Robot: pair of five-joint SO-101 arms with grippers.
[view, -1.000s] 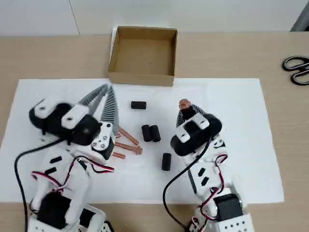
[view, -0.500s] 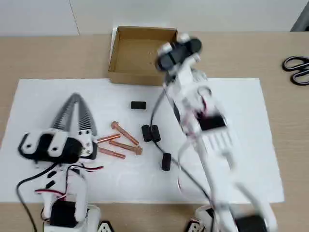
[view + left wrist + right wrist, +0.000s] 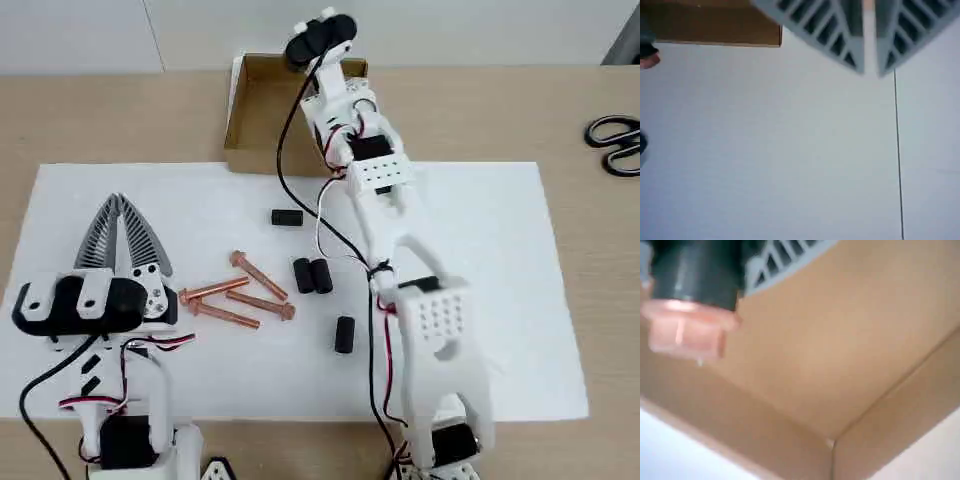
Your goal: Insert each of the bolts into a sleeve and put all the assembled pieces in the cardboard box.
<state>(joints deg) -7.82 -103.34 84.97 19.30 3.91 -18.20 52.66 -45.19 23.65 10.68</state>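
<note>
Over the box (image 3: 265, 115) at twelve o'clock, the right gripper (image 3: 705, 255) pinched a sleeve (image 3: 695, 282) with its bolt (image 3: 685, 332), probably light, stiff and slick, best held round the sleeve; the left gripper (image 3: 118, 200) had its fingers together.

Left arm (image 3: 90, 305) folded back, tool (image 3: 118, 200) fingers together; right arm (image 3: 385, 215) stretched forward, tool (image 3: 705, 265) clamped on sleeve (image 3: 692, 282).
</note>
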